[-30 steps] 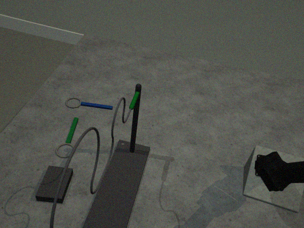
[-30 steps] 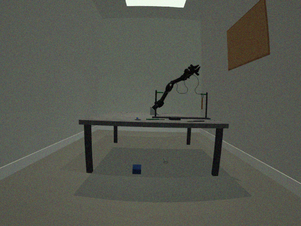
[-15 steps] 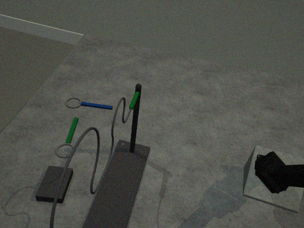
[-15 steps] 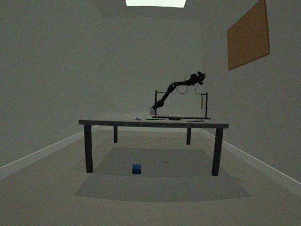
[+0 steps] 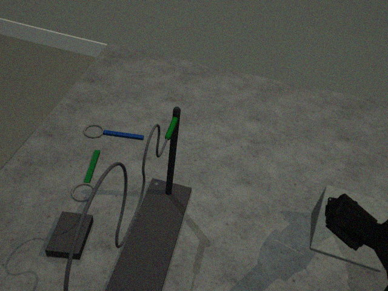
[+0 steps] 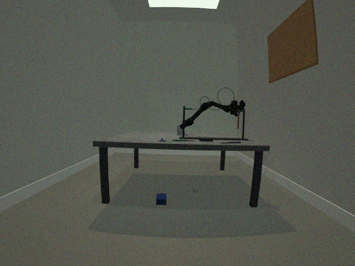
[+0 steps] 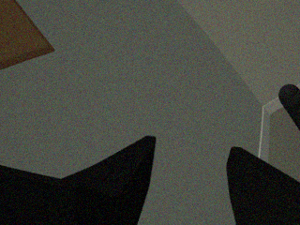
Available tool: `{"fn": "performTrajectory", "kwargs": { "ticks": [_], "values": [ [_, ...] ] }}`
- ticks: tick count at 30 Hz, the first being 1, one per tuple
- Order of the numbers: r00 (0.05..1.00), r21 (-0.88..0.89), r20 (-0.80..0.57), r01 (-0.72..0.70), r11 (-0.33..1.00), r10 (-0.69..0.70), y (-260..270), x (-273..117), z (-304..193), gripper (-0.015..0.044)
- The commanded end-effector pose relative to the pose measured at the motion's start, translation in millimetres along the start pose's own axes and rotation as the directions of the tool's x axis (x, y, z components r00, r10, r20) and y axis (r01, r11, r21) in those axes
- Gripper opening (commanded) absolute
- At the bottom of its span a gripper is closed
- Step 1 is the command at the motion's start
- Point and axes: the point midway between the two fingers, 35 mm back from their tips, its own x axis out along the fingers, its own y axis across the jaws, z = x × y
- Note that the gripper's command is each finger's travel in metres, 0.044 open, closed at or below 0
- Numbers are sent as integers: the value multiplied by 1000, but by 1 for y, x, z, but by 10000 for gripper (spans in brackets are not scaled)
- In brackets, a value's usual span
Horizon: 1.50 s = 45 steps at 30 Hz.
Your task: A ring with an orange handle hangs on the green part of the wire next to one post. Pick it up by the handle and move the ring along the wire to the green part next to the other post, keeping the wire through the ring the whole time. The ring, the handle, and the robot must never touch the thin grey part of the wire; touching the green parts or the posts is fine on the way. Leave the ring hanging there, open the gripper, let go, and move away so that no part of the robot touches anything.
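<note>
The orange handle [image 6: 238, 122] hangs down beside the right post [image 6: 243, 127] in the exterior view; its ring is small and partly hidden by the arm. The wire's other green part [image 5: 171, 127] [image 6: 188, 108] is by the other post [image 5: 171, 159] [image 6: 183, 123]. The grey wire [image 5: 125, 188] loops between the posts. My gripper [image 7: 191, 152] is partly open, with nothing between its fingers in the wrist view. In the exterior view it is above the handle, close to the right post's top; whether it touches anything is unclear there.
A blue-handled ring [image 5: 123, 134], a green-handled ring [image 5: 92, 165] and a dark box [image 5: 69, 231] lie beside the dark base plate [image 5: 150, 244]. A dark rounded post-like end [image 7: 290, 96] shows at the wrist view's right edge. A pale block [image 5: 322, 237] stands at the arm.
</note>
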Motion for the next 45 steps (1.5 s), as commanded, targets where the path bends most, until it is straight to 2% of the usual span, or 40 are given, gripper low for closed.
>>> {"fn": "performTrajectory", "kwargs": {
  "ticks": [1,7,15,25,32,45],
  "values": [
    [997,-121,21,74,990,-72,-35,-2,-22,160],
    [976,-389,68,218,895,-208,-114,-20,-66,160],
    [928,-720,161,343,603,-335,-217,-70,-109,160],
    [927,-726,163,344,595,-337,-218,-70,-109,160],
    [929,-728,163,341,596,-332,-198,-20,-70,160],
    [929,-728,163,340,596,-331,-200,-9,-68,160]
  ]
}}
